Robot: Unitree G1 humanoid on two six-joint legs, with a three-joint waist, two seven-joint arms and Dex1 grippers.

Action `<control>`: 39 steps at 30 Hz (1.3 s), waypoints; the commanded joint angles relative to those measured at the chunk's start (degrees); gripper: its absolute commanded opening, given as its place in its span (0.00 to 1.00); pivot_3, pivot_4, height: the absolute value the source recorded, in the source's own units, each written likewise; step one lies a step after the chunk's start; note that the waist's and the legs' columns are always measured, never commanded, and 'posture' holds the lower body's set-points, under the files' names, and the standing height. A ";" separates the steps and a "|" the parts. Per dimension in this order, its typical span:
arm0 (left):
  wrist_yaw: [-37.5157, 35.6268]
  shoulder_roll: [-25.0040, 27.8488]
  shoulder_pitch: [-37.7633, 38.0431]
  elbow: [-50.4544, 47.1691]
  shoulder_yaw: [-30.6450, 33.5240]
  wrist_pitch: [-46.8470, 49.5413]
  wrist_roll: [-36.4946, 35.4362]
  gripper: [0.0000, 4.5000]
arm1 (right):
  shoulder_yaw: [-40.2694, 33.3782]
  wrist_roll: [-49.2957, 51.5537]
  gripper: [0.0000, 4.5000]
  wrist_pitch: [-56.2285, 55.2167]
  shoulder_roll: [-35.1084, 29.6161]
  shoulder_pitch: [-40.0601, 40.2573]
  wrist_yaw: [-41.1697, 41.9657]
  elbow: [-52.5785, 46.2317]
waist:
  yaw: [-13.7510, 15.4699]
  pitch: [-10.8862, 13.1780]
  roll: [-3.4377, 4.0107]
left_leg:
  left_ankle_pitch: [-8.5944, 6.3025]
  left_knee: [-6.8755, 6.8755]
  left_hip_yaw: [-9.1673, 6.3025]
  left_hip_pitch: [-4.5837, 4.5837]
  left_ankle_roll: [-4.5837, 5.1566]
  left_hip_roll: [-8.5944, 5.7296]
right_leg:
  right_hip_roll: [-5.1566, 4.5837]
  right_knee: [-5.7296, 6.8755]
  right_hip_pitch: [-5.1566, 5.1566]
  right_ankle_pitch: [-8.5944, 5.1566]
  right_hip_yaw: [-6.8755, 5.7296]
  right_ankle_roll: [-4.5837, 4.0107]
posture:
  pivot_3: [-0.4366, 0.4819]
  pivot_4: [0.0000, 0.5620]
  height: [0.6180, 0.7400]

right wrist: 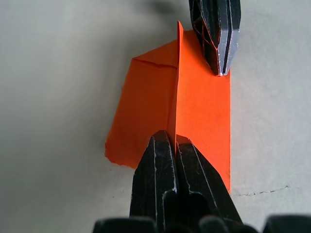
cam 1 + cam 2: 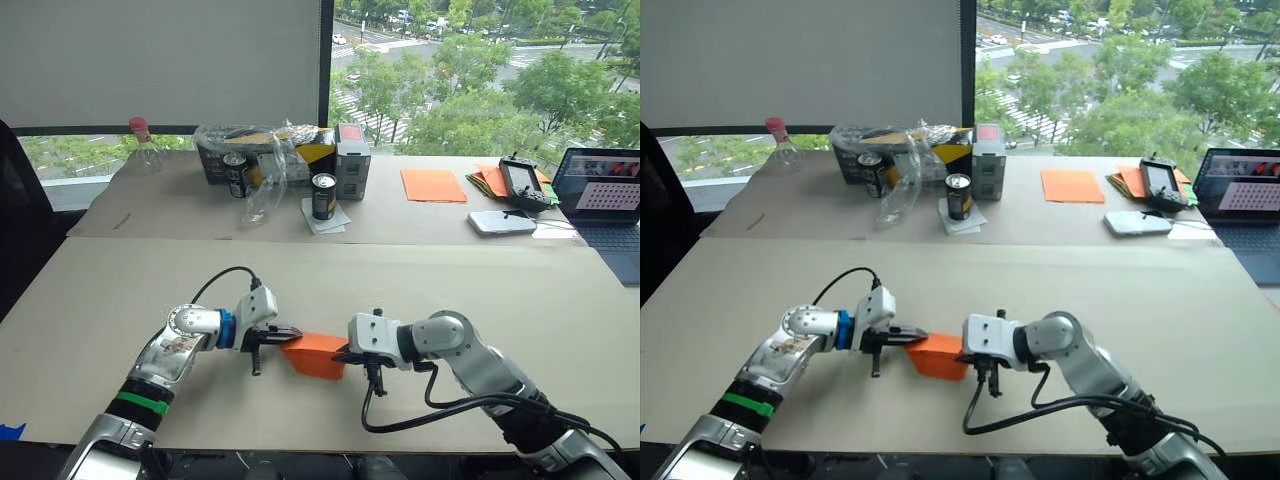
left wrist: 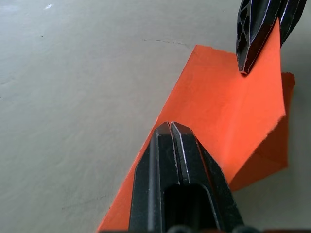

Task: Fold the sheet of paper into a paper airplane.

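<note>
The sheet of paper [image 2: 318,352] is bright orange and partly folded, and it sits on the near table between my two grippers. My right gripper [image 1: 167,137] is shut on a raised centre crease of the sheet of paper [image 1: 146,107], which stands edge-on between its fingers. From the left, my left gripper [image 2: 291,335] comes in shut, its tip lying over one flat flap [image 3: 218,107] at the paper's pointed end. Whether it pinches that flap I cannot tell. A lower layer of the paper shows beneath the flap.
The back table holds a smooth orange sheet [image 2: 433,185], a pile of orange sheets [image 2: 487,180], a controller [image 2: 525,185], a phone [image 2: 500,222], a laptop [image 2: 605,195], two cans [image 2: 323,196], a box with plastic wrap [image 2: 265,155] and a bottle [image 2: 143,145].
</note>
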 commanded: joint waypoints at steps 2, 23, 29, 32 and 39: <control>-1.31 0.70 1.97 1.33 -2.45 1.13 2.50 0.00 | -2.17 5.73 0.00 4.99 1.11 -3.08 3.82 1.65 | -0.01 -0.01 0.01 | -0.01 0.00 0.00 0.03 0.01 0.00 | 0.00 0.00 0.02 0.00 0.00 0.00 | 0.48 0.27 0.92; -1.60 -0.04 3.70 -1.69 -2.89 2.86 1.98 0.00 | -6.72 17.22 0.14 25.22 5.41 -5.91 4.43 11.91 | 0.01 -0.13 0.15 | -0.02 0.00 0.00 0.07 0.04 0.00 | 0.00 0.04 0.04 0.00 0.00 0.01 | 0.48 0.27 0.92; -1.74 -0.03 3.74 -1.62 -3.03 2.67 2.23 0.00 | -11.52 22.23 0.58 27.17 2.74 -2.12 4.20 4.15 | 0.02 -0.17 0.23 | -0.03 0.00 -0.01 0.05 0.05 -0.01 | 0.00 0.03 0.04 -0.01 0.00 0.02 | 0.48 0.27 0.92; -1.95 -0.05 3.37 -1.11 -3.09 2.36 2.41 0.00 | -13.22 24.09 0.72 26.98 2.46 0.38 2.78 0.91 | 0.00 -0.21 0.27 | -0.03 0.00 -0.01 0.06 0.05 0.00 | 0.00 0.04 0.06 -0.01 0.00 0.03 | 0.48 0.27 0.92; -2.57 -0.13 2.47 -0.11 -3.41 1.80 2.66 0.00 | -10.13 19.00 0.72 15.71 1.99 3.98 0.36 -1.34 | 0.01 -0.26 0.33 | -0.03 0.00 0.01 0.09 0.05 -0.01 | 0.00 0.03 0.09 -0.03 0.00 0.05 | 0.48 0.27 0.92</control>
